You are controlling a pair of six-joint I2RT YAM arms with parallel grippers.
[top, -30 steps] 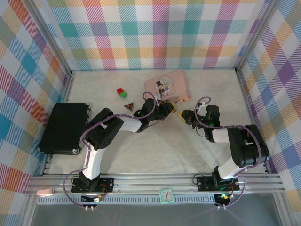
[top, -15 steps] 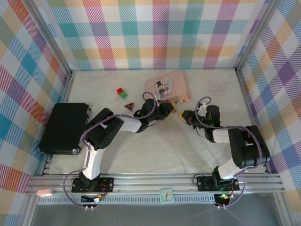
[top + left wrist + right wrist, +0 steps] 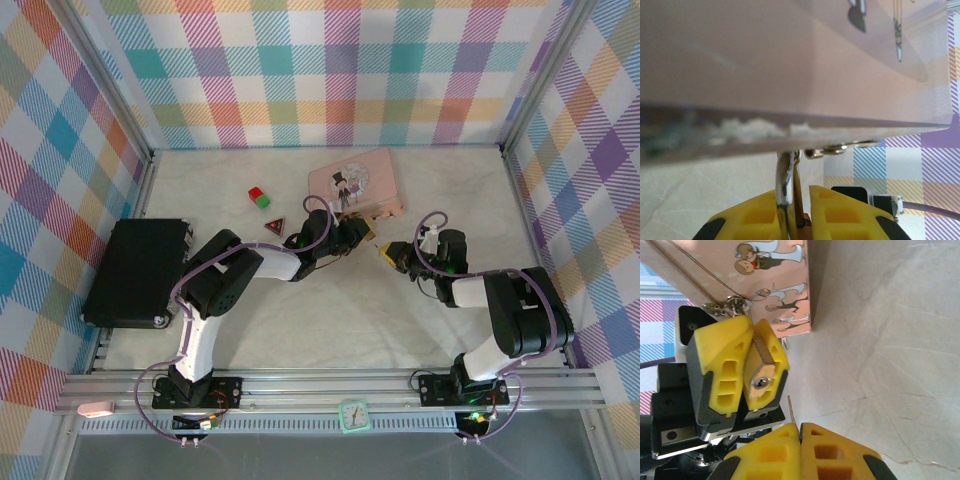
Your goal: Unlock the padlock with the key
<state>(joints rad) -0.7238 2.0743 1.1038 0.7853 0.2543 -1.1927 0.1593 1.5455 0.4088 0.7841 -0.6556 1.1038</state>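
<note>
Padlock sits clamped in our left gripper just beside the tin, keyhole facing the key, which our right gripper pinches with its jaws almost closed. We judge both grasps done. The key's tip is near the keyhole but not in it, so aligning, inserting and turning remain.

Lab test cell: plaid cloth walls, aluminium frame rail
</note>
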